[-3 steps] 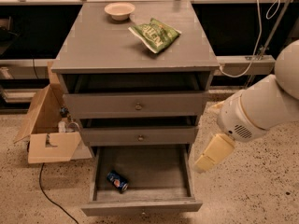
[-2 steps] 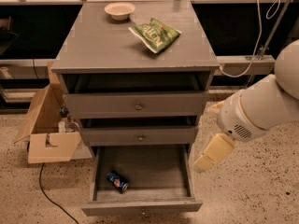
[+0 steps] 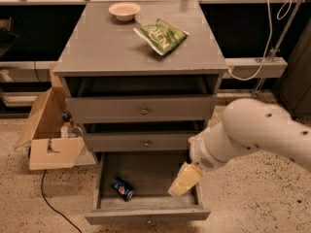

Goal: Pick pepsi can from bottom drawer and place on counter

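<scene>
Pepsi can not yet grasped. My gripper is hovering lower centre-right over the open bottom drawer, fully open. Can is lying lower left on its floor, apart. Lifting to the counter is pending.

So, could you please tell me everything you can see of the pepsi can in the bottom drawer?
The pepsi can is small, dark blue with a red-and-white mark and a silvery end, and looks like metal. It lies on its side, angled, on the flat grey floor of the open bottom drawer, in the front-left part. Nothing else appears to touch it. The pincer hangs over the drawer's right side, apart from the can.
</scene>
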Tool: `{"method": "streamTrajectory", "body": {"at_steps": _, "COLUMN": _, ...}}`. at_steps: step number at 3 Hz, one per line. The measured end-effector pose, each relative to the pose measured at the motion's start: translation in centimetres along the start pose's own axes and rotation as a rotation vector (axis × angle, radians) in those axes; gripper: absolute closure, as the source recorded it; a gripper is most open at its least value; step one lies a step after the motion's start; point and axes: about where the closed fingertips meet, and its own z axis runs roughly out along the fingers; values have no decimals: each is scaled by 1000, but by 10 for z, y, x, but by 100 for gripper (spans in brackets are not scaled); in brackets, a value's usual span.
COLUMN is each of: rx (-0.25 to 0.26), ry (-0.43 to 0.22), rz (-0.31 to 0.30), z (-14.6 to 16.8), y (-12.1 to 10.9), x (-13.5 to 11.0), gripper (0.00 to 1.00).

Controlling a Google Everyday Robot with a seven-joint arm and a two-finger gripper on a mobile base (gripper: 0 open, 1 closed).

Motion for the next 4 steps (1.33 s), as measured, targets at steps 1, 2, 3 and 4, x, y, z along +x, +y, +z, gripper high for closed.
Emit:
{"method": "streamTrajectory", "body": {"at_steps": 1, "rx": -12, "ry": -3, "rz": 1, "z": 74, "y": 5, "x": -3, "gripper": 0}}
{"method": "streamTrajectory", "body": {"at_steps": 2, "rx": 6, "ry": -41, "rz": 12, "z": 131, "y": 0, "x": -14, "gripper": 0}}
{"method": "streamTrajectory", "body": {"at_steps": 3, "rx": 49, "ry": -92, "rz": 14, "z": 134, "y": -11, "x": -30, "gripper": 0}}
{"method": "streamTrajectory", "body": {"at_steps": 4, "rx": 46, "ry": -89, "rz": 13, "z": 133, "y": -10, "x": -28, "gripper": 0}}
